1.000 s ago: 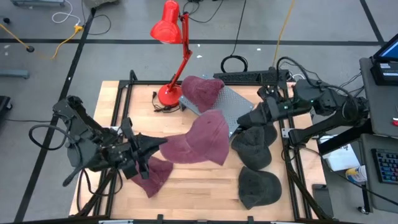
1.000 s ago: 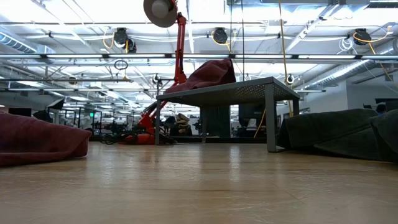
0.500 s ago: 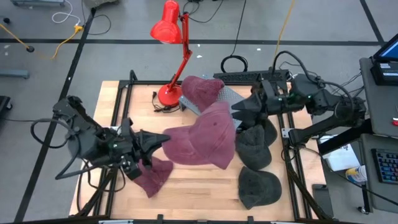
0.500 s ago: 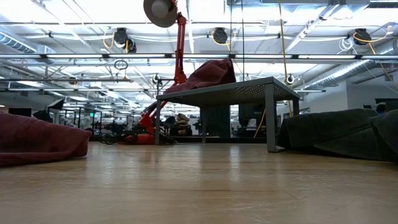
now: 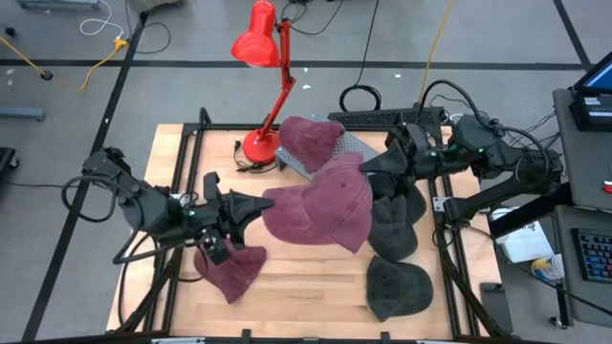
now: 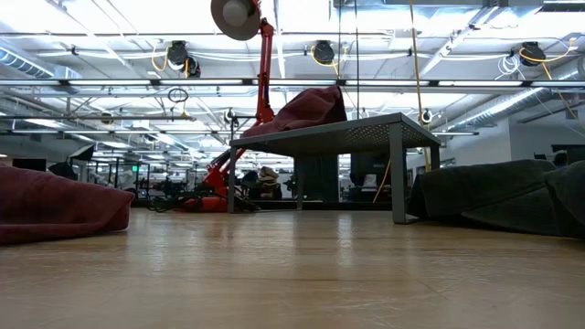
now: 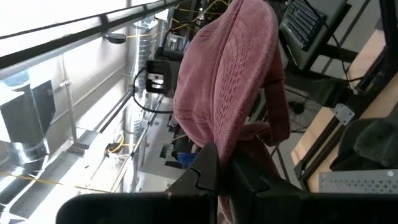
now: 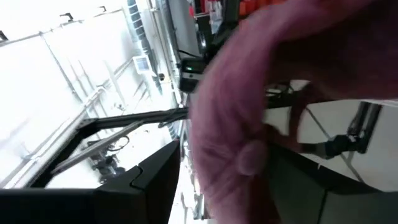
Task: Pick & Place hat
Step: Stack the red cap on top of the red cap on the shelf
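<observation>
A maroon hat (image 5: 320,205) hangs in the air over the middle of the table, between my two grippers. My left gripper (image 5: 256,204) is level and shut on the hat's left end, also shown in the left wrist view (image 7: 221,167). My right gripper (image 5: 368,164) is at the hat's far right side and open. In the right wrist view the hat's crown, with its top button (image 8: 249,158), fills the gap between the dark fingers (image 8: 149,180). I cannot tell whether they touch it. My left gripper pinches the hat's stitched brim (image 7: 219,134) between its two fingers, at the brim's edge. The fingers come in level from the table's left. The hat is lifted clear of the table and stands out beyond the fingers, its crown toward my right gripper.
A second maroon hat (image 5: 311,141) lies on a perforated metal stand (image 6: 338,132) at the back. A third (image 5: 232,270) lies on the table below my left arm. Dark grey hats (image 5: 392,225) (image 5: 397,287) lie at the right. A red lamp (image 5: 258,48) stands behind.
My left gripper has swung toward the table's right and far side and rolled, carrying the hat. The hat has stayed clear of the table, turned about and come up against my right gripper. My right gripper has rolled too and stayed open.
</observation>
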Robot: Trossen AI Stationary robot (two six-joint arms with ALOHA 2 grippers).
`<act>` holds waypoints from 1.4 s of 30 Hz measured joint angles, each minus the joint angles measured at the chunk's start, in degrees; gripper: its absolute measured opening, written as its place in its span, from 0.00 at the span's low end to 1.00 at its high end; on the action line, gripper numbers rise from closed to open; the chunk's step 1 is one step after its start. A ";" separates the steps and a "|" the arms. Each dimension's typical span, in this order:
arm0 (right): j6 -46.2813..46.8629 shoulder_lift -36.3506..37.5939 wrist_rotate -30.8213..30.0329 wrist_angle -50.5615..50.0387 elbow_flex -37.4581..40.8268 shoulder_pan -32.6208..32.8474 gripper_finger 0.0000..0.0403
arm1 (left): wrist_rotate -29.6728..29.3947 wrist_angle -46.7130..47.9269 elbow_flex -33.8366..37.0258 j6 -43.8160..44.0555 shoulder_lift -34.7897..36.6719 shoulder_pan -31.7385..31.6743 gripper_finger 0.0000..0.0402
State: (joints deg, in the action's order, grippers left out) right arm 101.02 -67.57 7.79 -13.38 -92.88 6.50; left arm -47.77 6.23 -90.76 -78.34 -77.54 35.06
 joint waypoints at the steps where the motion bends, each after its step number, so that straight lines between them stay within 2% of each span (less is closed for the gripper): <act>1: 0.10 0.00 -0.04 0.35 0.00 0.00 0.53 | 0.53 0.20 0.00 0.48 0.00 -0.13 0.02; 5: -1.00 0.22 -0.15 0.36 0.00 -0.02 0.53 | 4.35 0.03 0.00 0.72 0.00 -0.15 0.02; 9: -1.86 0.40 -0.14 0.34 0.00 -0.02 0.49 | 4.46 0.93 -0.02 2.83 0.00 -0.16 0.02; 23: -5.95 2.10 -0.18 0.24 0.02 -0.02 0.04 | 2.76 1.58 -0.04 5.15 -0.02 -0.17 0.05; 28: -9.35 2.99 -0.15 0.40 0.02 -0.02 0.02 | 2.76 1.67 -0.04 10.41 -0.02 -0.17 0.14; 32: -13.86 3.90 -1.47 2.58 0.02 -0.02 0.01 | 1.68 2.26 -0.04 21.27 -0.02 -0.17 0.21; 37: -21.21 4.46 -5.24 5.88 0.02 -0.04 0.01 | -2.15 6.17 -0.04 44.68 -0.02 -0.17 0.29; 42: -31.31 4.20 -8.05 5.29 0.02 -0.04 0.01 | -2.31 11.47 -0.04 60.80 -0.02 -0.10 0.35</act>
State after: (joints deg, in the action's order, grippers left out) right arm 69.71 -63.37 -0.26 -8.09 -92.86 6.46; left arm -50.08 17.70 -90.80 -17.54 -77.56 34.96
